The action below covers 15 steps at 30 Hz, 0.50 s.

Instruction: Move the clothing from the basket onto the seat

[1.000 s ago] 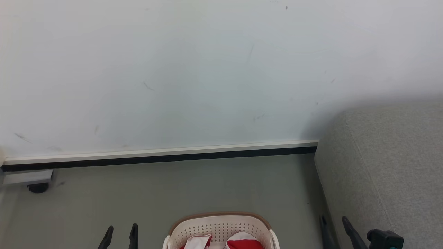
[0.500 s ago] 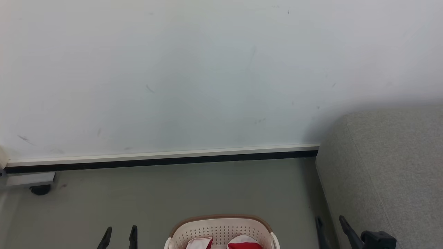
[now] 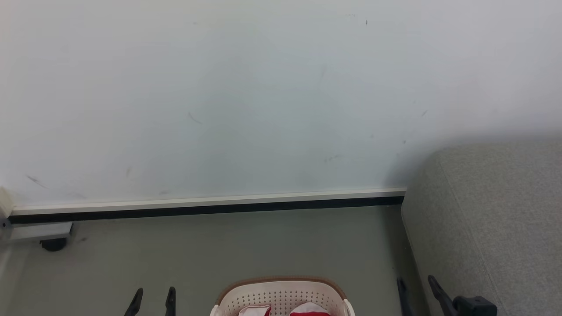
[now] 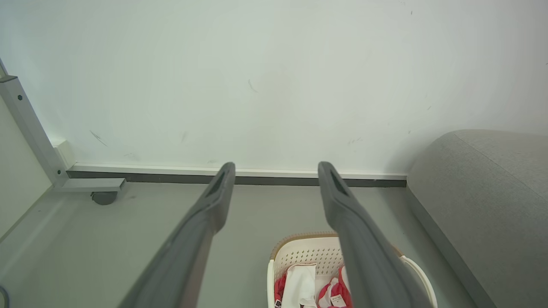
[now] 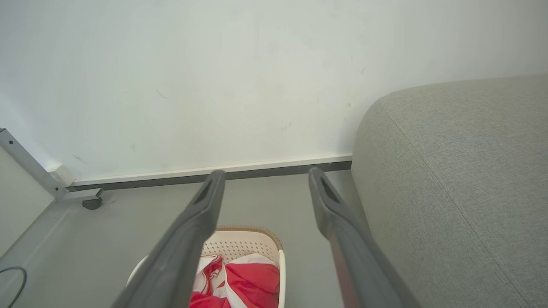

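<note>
The cream basket (image 3: 281,292) with its brown rim sits on the floor at the bottom centre of the head view, and red and white clothing (image 3: 309,310) lies inside it. The left wrist view looks down on the basket (image 4: 308,256) and clothing (image 4: 299,286); the right wrist view has the basket (image 5: 239,244) and clothing (image 5: 252,278) too. The grey sofa (image 3: 491,228) fills the right side. My left gripper (image 3: 153,292) stands open left of the basket, holding nothing. My right gripper (image 3: 415,283) stands open between basket and sofa, also empty.
A white wall with a dark baseboard (image 3: 206,208) runs behind the basket. A metal frame foot with a black caster (image 3: 52,243) sits at the far left by the wall. Grey floor (image 3: 219,254) lies between the basket and the wall.
The head camera has tilted upward, so the basket, grippers and baseboard sit lower in the picture. Neither gripper has changed its opening.
</note>
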Tool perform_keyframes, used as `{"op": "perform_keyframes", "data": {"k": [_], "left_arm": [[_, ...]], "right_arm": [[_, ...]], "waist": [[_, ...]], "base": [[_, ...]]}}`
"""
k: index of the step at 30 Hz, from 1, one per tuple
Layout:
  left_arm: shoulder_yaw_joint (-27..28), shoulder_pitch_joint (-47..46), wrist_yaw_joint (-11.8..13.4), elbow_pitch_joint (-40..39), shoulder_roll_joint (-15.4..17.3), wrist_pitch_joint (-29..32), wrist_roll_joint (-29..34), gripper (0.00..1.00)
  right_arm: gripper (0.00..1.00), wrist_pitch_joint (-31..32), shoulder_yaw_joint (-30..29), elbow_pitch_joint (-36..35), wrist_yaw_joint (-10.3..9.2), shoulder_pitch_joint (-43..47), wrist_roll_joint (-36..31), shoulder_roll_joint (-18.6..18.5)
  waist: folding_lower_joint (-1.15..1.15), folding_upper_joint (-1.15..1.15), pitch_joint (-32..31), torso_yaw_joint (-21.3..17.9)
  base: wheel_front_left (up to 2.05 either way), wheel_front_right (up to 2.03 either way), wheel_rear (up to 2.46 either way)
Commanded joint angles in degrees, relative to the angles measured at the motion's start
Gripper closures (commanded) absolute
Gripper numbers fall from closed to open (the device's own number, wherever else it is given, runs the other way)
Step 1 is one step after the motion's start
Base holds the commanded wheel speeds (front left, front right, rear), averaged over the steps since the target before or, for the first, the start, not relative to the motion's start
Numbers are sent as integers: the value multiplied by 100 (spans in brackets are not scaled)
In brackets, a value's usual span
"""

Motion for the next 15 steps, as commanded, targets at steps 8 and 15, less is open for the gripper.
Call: {"op": "perform_keyframes", "data": {"k": [8, 15], "left_arm": [[40, 0, -25, 87, -14, -36, -40, 0], [-114, -26, -23, 243, -48, -35, -25, 0]], "right_arm": [[0, -6, -22, -39, 4, 58, 21, -18], [0, 41, 90, -111, 4, 14, 8, -17]], "waist": [[0, 0, -11, -20], [0, 0, 103, -230]], "base": [[0, 0, 0], [0, 0, 0]]}}
